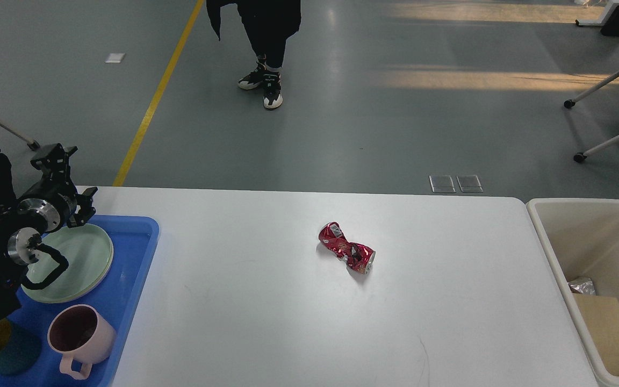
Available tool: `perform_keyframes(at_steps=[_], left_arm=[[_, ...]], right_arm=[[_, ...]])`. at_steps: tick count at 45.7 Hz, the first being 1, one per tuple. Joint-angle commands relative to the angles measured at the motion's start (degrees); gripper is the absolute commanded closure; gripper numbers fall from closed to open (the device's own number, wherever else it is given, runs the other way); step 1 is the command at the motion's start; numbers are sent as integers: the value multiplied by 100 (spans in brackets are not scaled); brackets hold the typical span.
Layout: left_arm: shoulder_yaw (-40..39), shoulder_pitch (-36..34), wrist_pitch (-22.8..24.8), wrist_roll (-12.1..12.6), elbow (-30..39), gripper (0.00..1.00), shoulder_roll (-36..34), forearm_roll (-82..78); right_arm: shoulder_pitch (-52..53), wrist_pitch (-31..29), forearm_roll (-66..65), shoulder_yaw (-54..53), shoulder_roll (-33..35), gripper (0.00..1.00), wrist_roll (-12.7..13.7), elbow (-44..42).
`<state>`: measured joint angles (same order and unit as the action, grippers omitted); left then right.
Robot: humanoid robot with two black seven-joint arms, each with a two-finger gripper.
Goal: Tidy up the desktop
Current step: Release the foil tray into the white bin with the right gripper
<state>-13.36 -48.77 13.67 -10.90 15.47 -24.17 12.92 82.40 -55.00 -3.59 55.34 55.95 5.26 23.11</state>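
crushed red can (346,248) | label unreadable | lying on desktop (266,301)

Desktop (245,322) bare around lone crushed can (346,248), blue tray (137,252) left, cream bin (556,258) right

Crushed red can (346,248) near middle of desktop (266,312). Blue tray (135,269) at left edge holding green plate (81,258), pink mug (79,338). Left gripper (65,177) above tray's far edge, jaws unclear. Cream bin (556,252) beside right edge.

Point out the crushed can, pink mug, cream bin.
crushed red can (346,248): head view, twisted middle of its body.
pink mug (106,334): head view, outer wall, right side.
cream bin (548,250): head view, left wall.
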Motion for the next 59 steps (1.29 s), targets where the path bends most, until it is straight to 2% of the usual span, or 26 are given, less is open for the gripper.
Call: perform_keyframes(at_steps=[1, 13, 22, 32, 45, 59], left_arm=[[0, -1, 4, 0, 0, 4, 0, 0], [0, -1, -5, 0, 0, 4, 0, 0], [0, 8, -5, 0, 0, 4, 0, 0], [0, -1, -5, 0, 0, 4, 0, 0], [0, -1, 4, 0, 0, 4, 0, 0], [0, 8, 4, 0, 0, 4, 0, 0]], right_arm=[[-320, 0, 69, -110, -154, 100, -8, 1], [-1252, 0, 157, -664, -409, 100, -8, -25], [-1735, 0, 157, -884, -760, 100, -8, -526], [-1788, 0, 157, -1060, -769, 100, -8, -658], [-2158, 0, 693, -1077, -752, 100, -8, -1291], [-2280, 0, 702, -1086, -743, 100, -8, -1300]])
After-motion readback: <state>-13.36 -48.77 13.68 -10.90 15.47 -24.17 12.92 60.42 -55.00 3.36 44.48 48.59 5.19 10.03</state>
